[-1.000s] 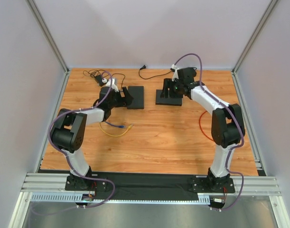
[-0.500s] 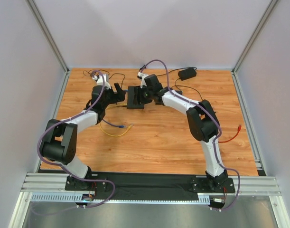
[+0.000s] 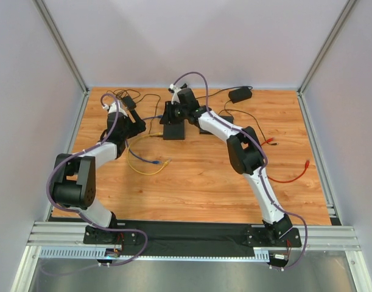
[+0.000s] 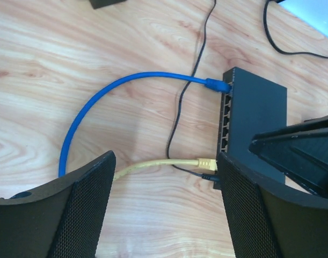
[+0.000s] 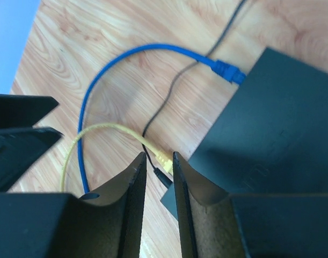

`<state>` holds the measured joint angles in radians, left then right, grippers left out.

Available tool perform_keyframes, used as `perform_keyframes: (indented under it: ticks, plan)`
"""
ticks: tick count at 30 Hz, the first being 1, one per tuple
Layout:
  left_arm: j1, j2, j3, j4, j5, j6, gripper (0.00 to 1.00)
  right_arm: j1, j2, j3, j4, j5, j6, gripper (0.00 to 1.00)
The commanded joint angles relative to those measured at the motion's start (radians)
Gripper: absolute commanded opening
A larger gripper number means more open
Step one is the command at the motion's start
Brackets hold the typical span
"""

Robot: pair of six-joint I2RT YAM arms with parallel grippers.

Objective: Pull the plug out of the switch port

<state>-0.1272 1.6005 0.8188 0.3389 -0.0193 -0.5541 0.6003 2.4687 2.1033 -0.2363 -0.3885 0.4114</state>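
Note:
The black switch (image 4: 255,115) lies on the wooden table; it also shows in the top view (image 3: 173,131) and the right wrist view (image 5: 265,123). A blue plug (image 4: 217,85) sits in its far port. A yellow plug (image 4: 206,162) sits in a near port, with a black power plug (image 4: 206,176) just beside it. My left gripper (image 4: 166,215) is open and empty, left of the switch, facing the ports. My right gripper (image 5: 158,161) hovers over the switch's port edge with its jaws a narrow gap apart. The yellow plug (image 5: 164,159) shows below that gap, with no clear contact.
The yellow cable (image 3: 143,167) and blue cable (image 4: 78,123) loop over the table left of the switch. A black power adapter (image 3: 239,94) and thin black leads lie at the back. A red cable (image 3: 289,177) lies at the right.
My right arm has swung left across the table to the switch's port side. My left gripper has backed off to the left, away from the switch.

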Motion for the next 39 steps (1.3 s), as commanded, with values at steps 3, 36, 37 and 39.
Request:
perform_keyframes:
  ticks: [3,36,37,39]
  plan:
    - [0.014,0.007,0.006,0.066,0.112,-0.024,0.82,0.006,-0.01,-0.003,-0.018,0.023,-0.002,0.27]
    - [0.009,0.157,-0.076,0.265,0.321,-0.353,0.51,0.012,0.101,0.097,-0.212,0.142,-0.031,0.28]
    - [0.009,0.165,-0.064,0.256,0.326,-0.342,0.49,0.01,0.093,0.089,-0.192,0.123,-0.026,0.28]
    - [0.003,0.176,-0.046,0.218,0.341,-0.285,0.48,0.01,0.088,0.083,-0.182,0.112,-0.017,0.28]
